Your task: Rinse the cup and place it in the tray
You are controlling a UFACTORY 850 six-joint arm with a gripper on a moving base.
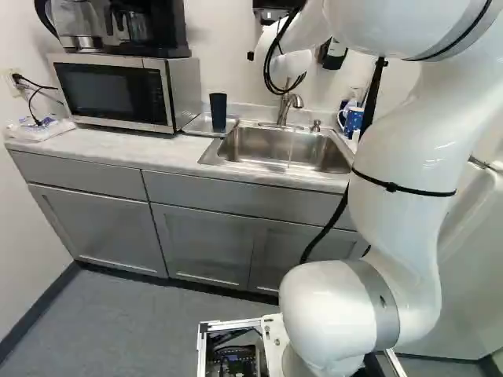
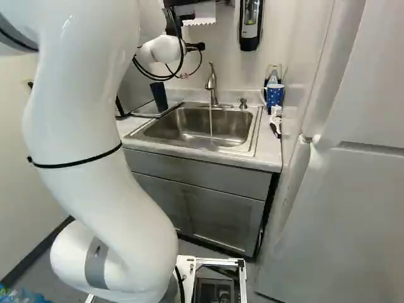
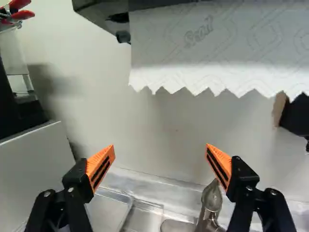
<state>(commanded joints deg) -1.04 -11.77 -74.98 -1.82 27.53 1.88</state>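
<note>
The dark blue cup (image 1: 218, 111) (image 2: 159, 96) stands on the flat tray (image 1: 199, 126) left of the sink (image 1: 275, 146). A thin stream of water runs from the faucet (image 2: 212, 82) into the basin. In the base views I cannot make out the gripper by the arm's wrist. The wrist view shows my gripper (image 3: 160, 147) open and empty, its fingers wide apart and facing the wall. Beyond one finger lies the tray's edge (image 3: 126, 205); the faucet top (image 3: 211, 198) is near the other. The cup is not visible there.
A paper towel sheet (image 3: 203, 48) hangs from a dispenser ahead of the gripper. The microwave (image 1: 118, 93), with a coffee maker on top, stands beside the tray. Right of the sink are a blue dotted mug (image 2: 274, 95) and a soap dispenser (image 2: 250, 22) on the wall.
</note>
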